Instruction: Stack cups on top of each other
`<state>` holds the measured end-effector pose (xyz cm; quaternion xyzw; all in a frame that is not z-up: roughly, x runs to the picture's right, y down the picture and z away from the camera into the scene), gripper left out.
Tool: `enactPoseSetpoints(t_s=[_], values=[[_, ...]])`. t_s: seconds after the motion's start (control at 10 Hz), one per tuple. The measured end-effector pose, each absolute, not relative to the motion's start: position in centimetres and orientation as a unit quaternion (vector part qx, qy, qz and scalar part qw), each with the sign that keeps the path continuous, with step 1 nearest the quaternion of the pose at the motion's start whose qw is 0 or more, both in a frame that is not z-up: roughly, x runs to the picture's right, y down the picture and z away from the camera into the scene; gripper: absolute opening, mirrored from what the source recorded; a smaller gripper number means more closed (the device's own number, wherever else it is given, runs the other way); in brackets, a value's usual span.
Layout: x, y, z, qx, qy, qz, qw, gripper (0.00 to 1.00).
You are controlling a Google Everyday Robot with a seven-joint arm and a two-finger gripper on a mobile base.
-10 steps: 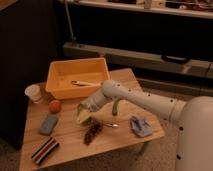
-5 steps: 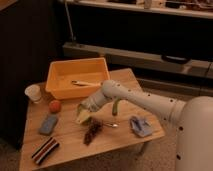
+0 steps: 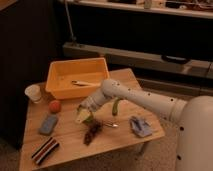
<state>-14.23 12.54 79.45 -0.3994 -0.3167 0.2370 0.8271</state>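
Striped block [image 3: 44, 150]: at the front of the surface [image 3: 65, 135], out of the way.
Blue pad [image 3: 48, 124], dark bunch [image 3: 92, 133]: a bit further back.
Gripper [image 3: 85, 112]: over the middle; its jaws look open and empty.
Yellow-green shape [image 3: 81, 118]: the gripper's own fingers, right by the dark bunch.
Red ball [image 3: 54, 106]: between the white cup and the blue pad; it could get bumped.
White cup [image 3: 33, 93]: upright, far left, beside the orange bin [image 3: 60, 90]. I think it tips easily.

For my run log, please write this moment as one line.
end effector: open, above middle of table | white cup: upright at table edge, apart | stack: not done
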Motion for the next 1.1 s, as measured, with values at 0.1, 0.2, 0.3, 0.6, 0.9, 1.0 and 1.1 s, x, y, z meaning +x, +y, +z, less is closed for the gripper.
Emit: enactPoseSetpoints(t_s=[0.1,0.2,0.3,0.6,0.9,1.0,1.1], values=[[-14.3,12.5,79.4,-0.393,-0.321,0.235,0.829,0.8],[-14.3,12.5,79.4,-0.386,-0.326,0.232,0.831,0.8],[-14.4,12.4,79.4,-0.379,-0.333,0.228,0.833,0.8],[-14.3,10.2,78.0,-0.347,-0.347,0.217,0.844,0.8],[-14.5,9.6,78.8,-0.342,-0.331,0.22,0.851,0.8],[-14.2,9.9,79.9,-0.342,-0.32,0.227,0.854,0.8],[-13.8,10.4,81.0,-0.342,-0.31,0.234,0.856,0.8]])
